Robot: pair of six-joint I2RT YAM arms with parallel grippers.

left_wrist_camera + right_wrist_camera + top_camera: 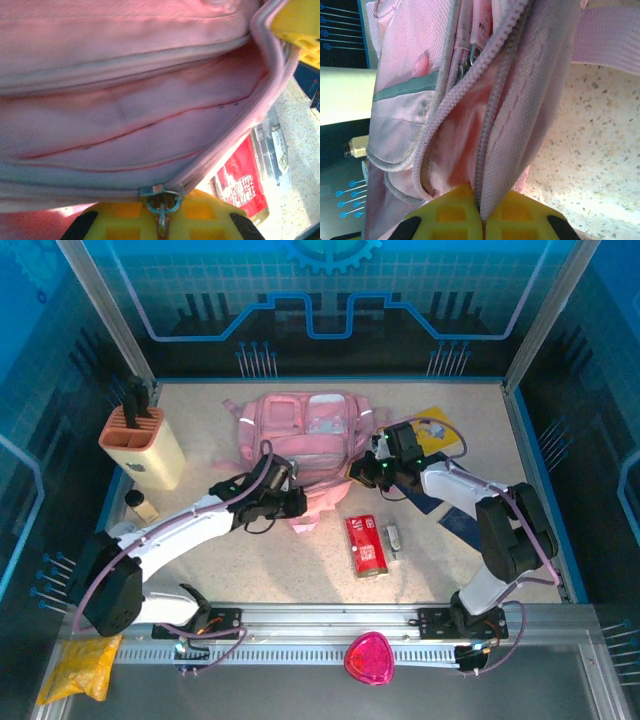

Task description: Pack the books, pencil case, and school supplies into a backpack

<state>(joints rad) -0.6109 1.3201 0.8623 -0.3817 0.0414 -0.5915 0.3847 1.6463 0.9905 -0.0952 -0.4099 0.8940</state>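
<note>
The large soft pink backpack [300, 425] lies toward the back of the speckled counter [270, 570]. Its main zip is parted, so the pink lining shows in the left wrist view. The left pincer [290, 503] sits at the backpack's near edge, its yellow pads pressed together on the metal zip pull [161, 199]. The right pincer [364, 472] is at the backpack's right side, its yellow pads [450, 215] pressed together on the fabric lip beside the zip teeth. In front of the backpack and apart from it, the glossy red oblong pencil case [366, 545] lies flat. The small grey-white oblong piece [392, 537] lies just beside its right edge. The thin yellow book [437, 430] lies right of the backpack, partly under the right arm. The flat navy-blue book [462, 524] lies nearer, also partly under that arm.
</note>
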